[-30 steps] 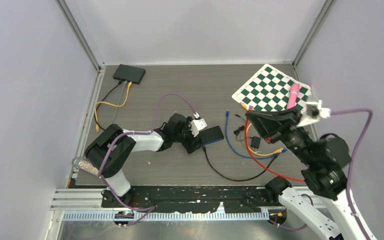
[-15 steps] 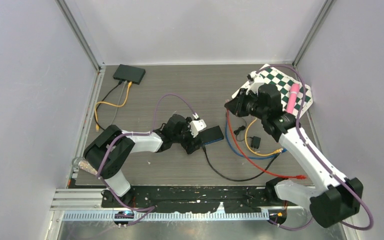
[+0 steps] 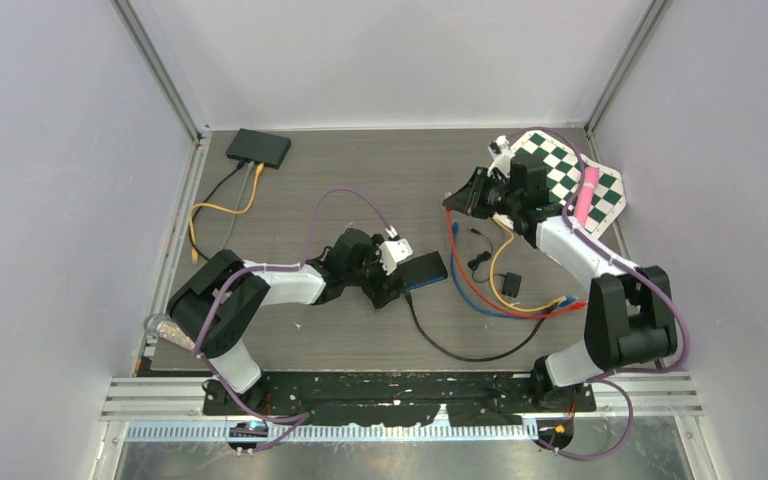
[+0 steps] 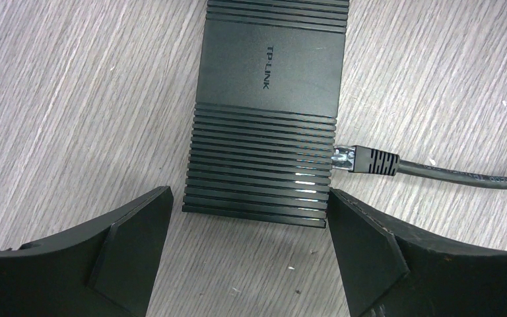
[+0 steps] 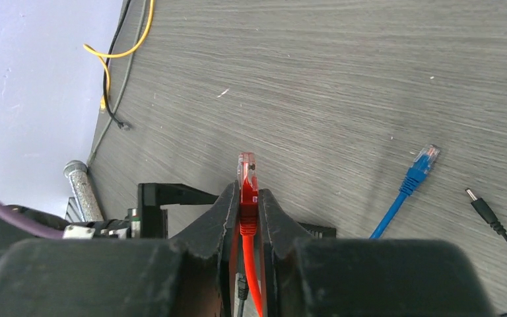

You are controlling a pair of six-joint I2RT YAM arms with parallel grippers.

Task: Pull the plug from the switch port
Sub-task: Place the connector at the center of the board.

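The black TP-LINK switch (image 4: pixel 267 112) lies flat on the table, also seen from above (image 3: pixel 425 270). A black plug (image 4: pixel 363 160) sits in a port on its front side, its black cable (image 3: pixel 460 352) looping toward the front. My left gripper (image 4: pixel 249 198) is open, its fingers on either side of the switch's near end without touching it; it also shows in the top view (image 3: pixel 392 285). My right gripper (image 5: pixel 245 195) is shut on a red plug (image 5: pixel 247 178), held above the table behind the switch (image 3: pixel 460 197). The red cable (image 3: pixel 470 275) trails from it.
A second black switch (image 3: pixel 258 148) with yellow and grey cables sits back left. A checkered mat (image 3: pixel 560 175) with a pink object (image 3: pixel 587 195) lies back right. A loose blue cable (image 5: pixel 422 162), a barrel jack (image 5: pixel 482 210) and a small black adapter (image 3: pixel 511 284) lie between the arms.
My right arm has swung from the right side toward the back middle, carrying the red plug and dragging its cable. My left arm and the switch have not moved.
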